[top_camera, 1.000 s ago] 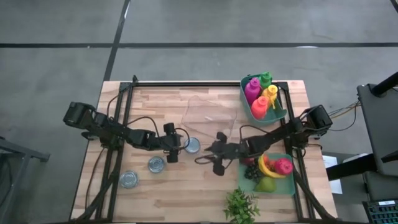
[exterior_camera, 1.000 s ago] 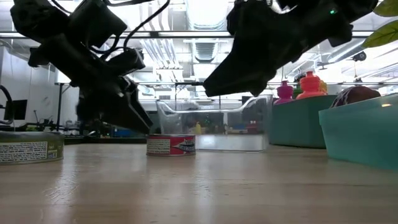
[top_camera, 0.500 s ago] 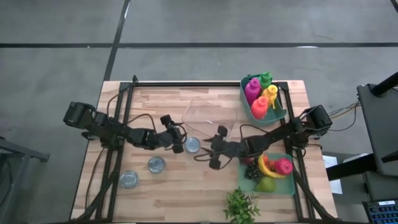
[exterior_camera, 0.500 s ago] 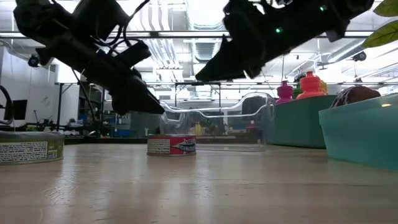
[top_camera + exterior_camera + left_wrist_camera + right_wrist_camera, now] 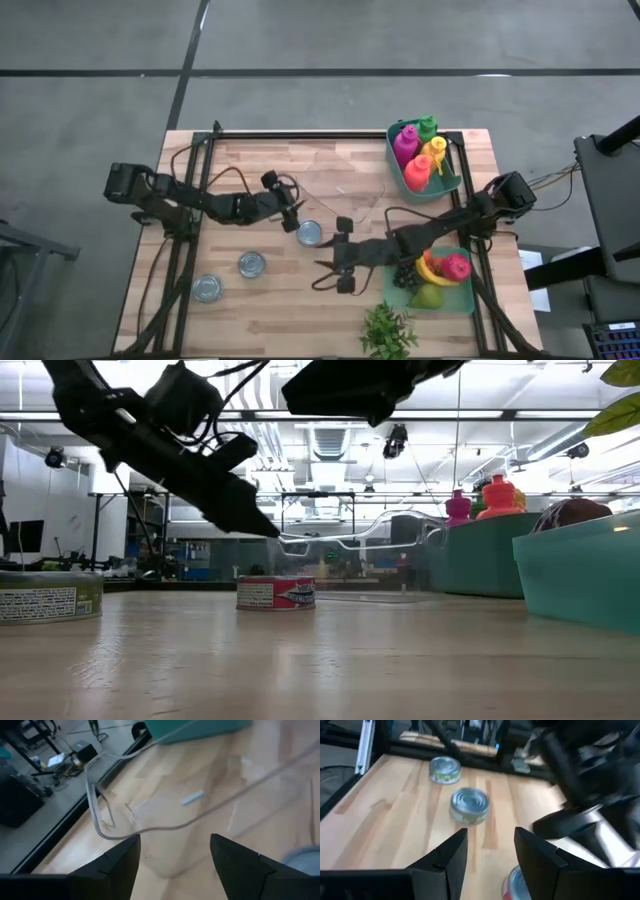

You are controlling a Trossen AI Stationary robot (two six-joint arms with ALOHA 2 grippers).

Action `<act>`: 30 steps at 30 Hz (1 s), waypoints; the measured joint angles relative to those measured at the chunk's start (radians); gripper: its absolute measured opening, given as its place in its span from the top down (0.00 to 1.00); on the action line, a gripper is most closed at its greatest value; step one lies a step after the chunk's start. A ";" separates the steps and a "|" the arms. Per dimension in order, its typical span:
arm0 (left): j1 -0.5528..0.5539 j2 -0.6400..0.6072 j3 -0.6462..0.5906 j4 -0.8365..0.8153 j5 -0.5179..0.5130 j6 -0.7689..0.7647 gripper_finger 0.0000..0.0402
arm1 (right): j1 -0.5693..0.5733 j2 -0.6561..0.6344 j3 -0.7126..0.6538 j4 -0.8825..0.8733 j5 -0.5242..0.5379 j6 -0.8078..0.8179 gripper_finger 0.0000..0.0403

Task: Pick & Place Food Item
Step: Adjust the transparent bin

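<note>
Just ahead of the left gripper, fingers spread and empty: clear plastic container. Near right gripper, fingers apart, empty: red-labelled can, between both grippers.

I see the wooden plank surface carrying three tins, a clear plastic container, a teal bin of bottles, a teal bin of fruit and a green plant sprig.
</note>
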 joint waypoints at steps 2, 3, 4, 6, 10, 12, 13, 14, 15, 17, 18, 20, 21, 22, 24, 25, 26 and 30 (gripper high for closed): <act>0.051 0.000 0.000 0.031 0.065 0.000 0.39 | 0.010 0.000 0.023 -0.069 -0.004 0.044 0.61; 0.078 0.000 0.000 0.044 0.101 -0.001 0.39 | 0.016 0.000 0.032 -0.103 -0.005 0.069 0.61; 0.106 0.000 0.000 0.055 0.134 -0.001 0.39 | 0.019 0.000 0.039 -0.139 -0.006 0.095 0.61; 0.155 0.000 0.000 0.072 0.186 -0.001 0.39 | 0.025 0.000 0.044 -0.209 -0.009 0.159 0.61; 0.222 0.000 0.003 0.088 0.242 -0.004 0.39 | 0.028 0.000 0.025 -0.266 -0.012 0.314 0.61; 0.237 0.001 0.015 0.087 0.251 -0.004 0.39 | 0.027 0.005 -0.001 -0.261 -0.011 0.384 0.61; 0.240 0.001 0.024 0.087 0.254 -0.004 0.39 | 0.026 0.012 -0.013 -0.249 -0.011 0.414 0.61; 0.240 0.001 0.034 0.087 0.254 -0.004 0.39 | 0.025 0.022 -0.023 -0.238 -0.008 0.441 0.61; 0.240 0.001 0.046 0.087 0.254 -0.003 0.39 | 0.024 0.036 -0.030 -0.226 -0.001 0.465 0.61; 0.240 0.001 0.070 0.087 0.256 -0.003 0.39 | 0.017 0.078 -0.032 -0.206 0.031 0.504 0.61; 0.238 0.001 0.083 0.086 0.260 -0.003 0.39 | 0.011 0.102 -0.032 -0.195 0.049 0.512 0.61; 0.238 0.001 0.105 0.071 0.273 -0.003 0.39 | -0.009 0.154 -0.022 -0.179 0.105 0.513 0.61; 0.238 0.001 0.115 0.059 0.277 -0.003 0.39 | -0.021 0.173 -0.010 -0.177 0.139 0.513 0.61; 0.238 0.001 0.124 0.046 0.277 -0.003 0.39 | -0.033 0.192 0.003 -0.177 0.170 0.514 0.61; 0.238 0.001 0.134 0.032 0.278 -0.002 0.39 | -0.061 0.219 0.035 -0.172 0.194 0.516 0.61; 0.238 0.001 0.134 0.029 0.278 0.000 0.39 | -0.076 0.229 0.049 -0.170 0.195 0.516 0.61; 0.238 0.001 0.134 0.028 0.277 0.001 0.39 | -0.090 0.241 0.062 -0.175 0.195 0.515 0.61; 0.238 0.001 0.132 0.010 0.277 0.003 0.39 | -0.147 0.279 0.137 -0.214 0.201 0.515 0.61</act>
